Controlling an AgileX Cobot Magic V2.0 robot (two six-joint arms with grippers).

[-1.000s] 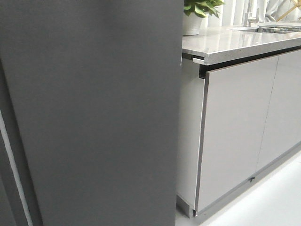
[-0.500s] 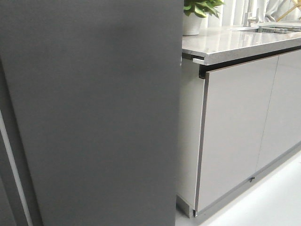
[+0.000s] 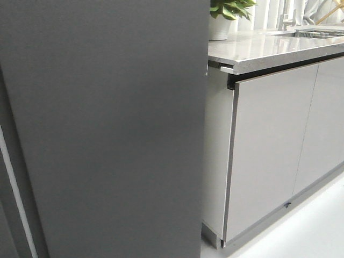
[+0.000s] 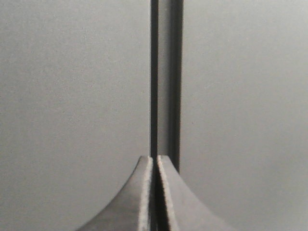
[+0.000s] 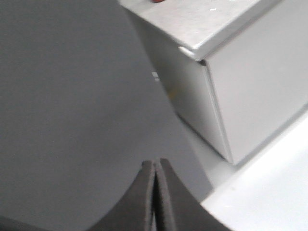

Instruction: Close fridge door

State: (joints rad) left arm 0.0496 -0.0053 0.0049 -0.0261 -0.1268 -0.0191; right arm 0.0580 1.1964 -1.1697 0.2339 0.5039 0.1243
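The fridge door (image 3: 107, 129) is a tall matte dark-grey panel that fills the left of the front view; only its outer face shows, with no lining or bins in sight. Neither gripper shows in the front view. In the left wrist view my left gripper (image 4: 155, 158) is shut and empty, its tips right at a narrow dark vertical gap (image 4: 164, 77) between two grey panels. In the right wrist view my right gripper (image 5: 155, 162) is shut and empty, close in front of the dark-grey door face (image 5: 72, 96). I cannot tell if either touches the door.
Pale grey glossy cabinet fronts (image 3: 269, 150) stand right of the door under a stone countertop (image 3: 269, 48) with a potted plant (image 3: 226, 16). White floor (image 3: 312, 226) lies at the lower right. A second dark panel with a pale strip (image 3: 13, 204) sits at the far left.
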